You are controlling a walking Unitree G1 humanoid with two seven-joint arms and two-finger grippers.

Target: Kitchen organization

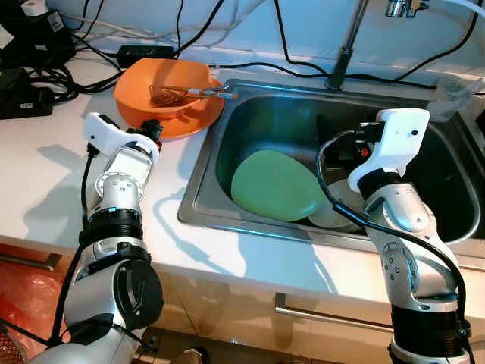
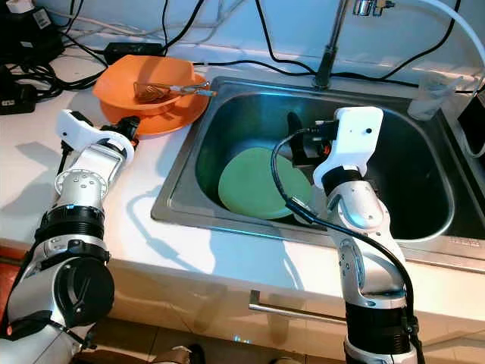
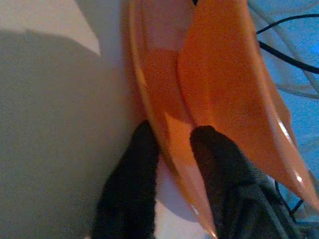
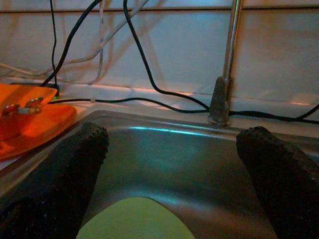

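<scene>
A: What has the left gripper [image 3: 172,149] got?
B: Its 2 fingers pinch the orange plate's [image 1: 186,121] rim, on the counter [image 1: 45,159] beside the sink [image 1: 424,129].
A: And the right gripper [image 4: 172,164]?
B: Wide open over the green plate [image 1: 273,186], holding nothing.

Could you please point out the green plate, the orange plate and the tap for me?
green plate [image 1: 273,184], left eye view, middle of its face.
orange plate [image 1: 191,121], left eye view, near rim beside the sink.
tap [image 1: 342,64], left eye view, lower stem above its base.

Head cameras look down on sink [image 1: 227,136] and counter; wrist cameras sit close, sharing the orange plate [image 3: 164,129].
</scene>
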